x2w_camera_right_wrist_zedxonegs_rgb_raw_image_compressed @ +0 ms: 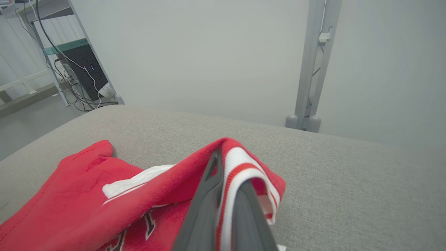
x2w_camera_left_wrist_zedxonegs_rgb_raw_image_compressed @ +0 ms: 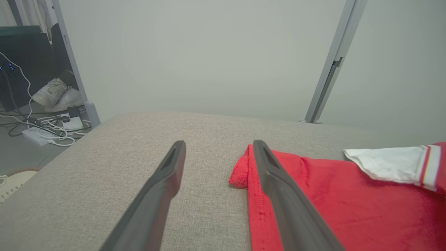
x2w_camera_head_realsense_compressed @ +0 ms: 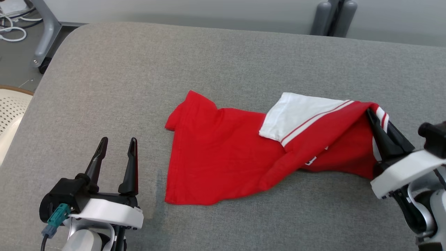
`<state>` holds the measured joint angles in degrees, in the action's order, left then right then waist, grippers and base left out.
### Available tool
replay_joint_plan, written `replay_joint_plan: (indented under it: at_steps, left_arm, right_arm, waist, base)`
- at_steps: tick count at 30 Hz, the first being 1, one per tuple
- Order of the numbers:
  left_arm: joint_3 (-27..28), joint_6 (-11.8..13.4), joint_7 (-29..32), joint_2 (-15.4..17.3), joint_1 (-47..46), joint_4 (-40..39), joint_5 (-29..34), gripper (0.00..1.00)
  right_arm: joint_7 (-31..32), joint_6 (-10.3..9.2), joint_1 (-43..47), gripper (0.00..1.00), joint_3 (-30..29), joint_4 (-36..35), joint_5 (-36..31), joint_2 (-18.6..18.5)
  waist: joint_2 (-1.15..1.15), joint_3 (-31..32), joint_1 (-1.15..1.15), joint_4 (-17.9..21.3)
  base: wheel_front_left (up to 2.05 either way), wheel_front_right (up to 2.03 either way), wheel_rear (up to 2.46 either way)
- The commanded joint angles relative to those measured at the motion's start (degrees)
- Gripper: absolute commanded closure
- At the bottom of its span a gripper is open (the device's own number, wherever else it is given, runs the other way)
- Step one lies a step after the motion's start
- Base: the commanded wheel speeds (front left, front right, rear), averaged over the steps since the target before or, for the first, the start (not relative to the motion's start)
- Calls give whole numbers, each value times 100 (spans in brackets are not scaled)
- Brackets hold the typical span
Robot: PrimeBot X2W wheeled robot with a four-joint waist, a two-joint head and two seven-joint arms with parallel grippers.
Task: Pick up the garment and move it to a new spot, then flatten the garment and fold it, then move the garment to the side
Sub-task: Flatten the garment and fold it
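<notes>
While the left pincer hovers low with fingers spread wide, just beside the crumpled red garment with white striped trim on the grey fabric-covered counter, the right pincer angles in, clamped on its striped edge.

The garment's striped edge wraps over my right gripper, hiding one fingertip. The white print on the garment sits mostly under its own fold and runs off the right wrist view's bottom edge, so it is unreadable. Past the garment's right end, my right arm is cut off.
</notes>
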<state>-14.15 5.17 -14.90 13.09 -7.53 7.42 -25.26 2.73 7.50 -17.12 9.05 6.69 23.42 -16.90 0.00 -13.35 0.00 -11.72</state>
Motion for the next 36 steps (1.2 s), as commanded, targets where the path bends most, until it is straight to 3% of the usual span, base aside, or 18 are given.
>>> replay_joint_plan:
  at_steps: [1,9,13,14,15,16,17,24,36]
  left_arm:
    - [21,6,-31,26,-1,-31,30,0]
    - [72,40,-35,93,118,-85,26,0]
    - [107,66,-27,136,145,-108,1,0]
    - [106,76,-23,142,169,-115,-3,0]
    - [106,76,-23,142,169,-115,-3,0]
    - [110,83,-15,153,201,-120,-10,0]
    - [112,87,-12,165,228,-127,-18,0]
    - [169,174,9,207,448,-195,-68,0]
    - [144,337,78,254,942,-330,-101,0]
  right_arm:
    - [-59,-1,262,100,-192,-126,-97,37]
    - [-136,-1,1627,100,-1126,-311,-166,624]
    - [-272,-1,1879,100,-1138,7,-107,822]
    - [-324,-1,1886,91,-1110,110,-74,841]
    - [-324,-1,1886,91,-1110,110,-74,841]
    - [-374,-1,1865,66,-1070,197,-60,847]
    - [-417,-1,1847,0,-1026,279,-45,853]
    - [-754,-1,1771,0,-1078,350,-126,810]
    - [-548,-1,1879,0,-1342,-744,-640,845]
  waist:
    - [0,34,0,97]
    - [0,124,0,414]
    - [0,176,0,556]
    - [0,193,0,583]
    - [0,193,0,583]
    - [0,209,0,612]
    - [0,228,0,638]
    - [0,466,0,809]
    - [0,973,0,976]
  base:
    - [0,0,0]
    - [0,0,0]
    - [0,0,0]
    - [0,0,0]
    - [0,0,0]
    - [0,0,0]
    - [0,0,0]
    - [0,0,0]
    - [0,0,0]
